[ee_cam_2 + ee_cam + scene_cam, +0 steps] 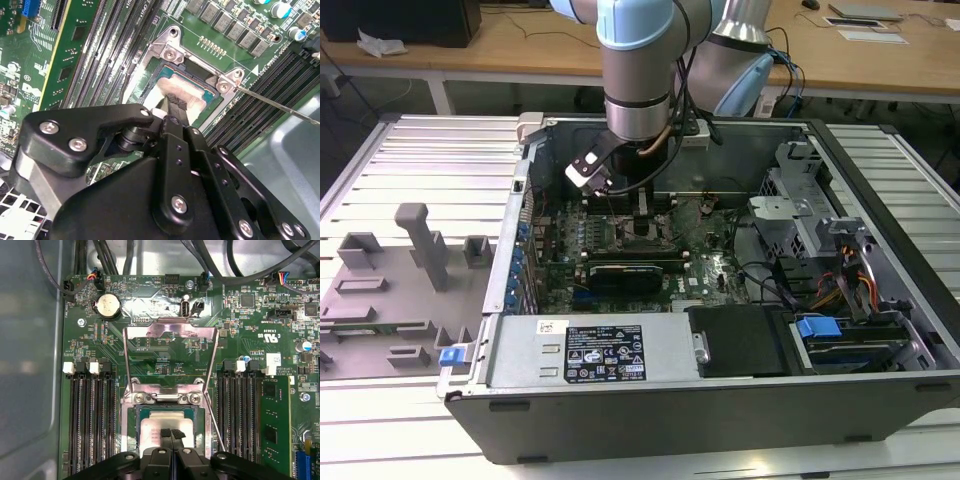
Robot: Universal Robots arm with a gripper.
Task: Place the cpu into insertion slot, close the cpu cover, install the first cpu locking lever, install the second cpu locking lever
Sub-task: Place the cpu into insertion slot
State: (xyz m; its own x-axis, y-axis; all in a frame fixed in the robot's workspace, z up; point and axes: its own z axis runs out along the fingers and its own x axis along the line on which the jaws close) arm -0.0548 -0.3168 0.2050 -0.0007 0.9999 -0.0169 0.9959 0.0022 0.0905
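Note:
The cpu (162, 421), pale and square, lies in the insertion slot (134, 426) on the green board; in the second wrist view the cpu (161, 94) lies in the insertion slot (197, 75) too. My gripper (171, 433) is shut, its tips together on or just above the cpu's top, also visible as the gripper (174, 103). The cpu cover (170, 330) stands swung open away from the slot, hinged at its far edge. A thin locking lever (214, 415) runs along one side of the slot, free of its catch. In the exterior view the gripper (645, 212) hangs inside the computer case.
Black memory slots (90, 425) flank the socket on both sides, with one green memory module (274, 425) installed. A coin battery (107, 304) and cables (115, 255) lie beyond the cover. The case walls (720, 400), a drive cage (800, 215) and a grey fixture tray (390, 290) surround the board.

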